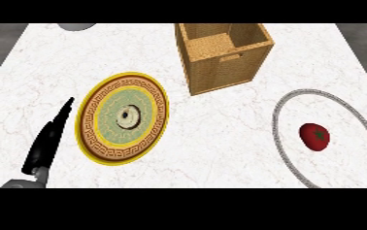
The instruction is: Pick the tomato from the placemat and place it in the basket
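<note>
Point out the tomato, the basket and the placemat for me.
tomato (pixel 314 137), head view, middle of its red body.
basket (pixel 231 68), head view, its front wall.
placemat (pixel 285 102), head view, its grey rim at upper left.

White marbled counter (pixel 215 141). Far centre: a square wicker basket (pixel 224 59), open-topped, with a handle slot in its near wall. Left of centre: a yellow-rimmed plate (pixel 123 117) with a key-pattern border. Near right: a red tomato (pixel 314 136) on a white placemat (pixel 287 127) edged in grey. Near left: left hand (pixel 47 141), fingers straight, beside the plate. Far left: a grey object (pixel 77 26), possibly a bowl.
</note>
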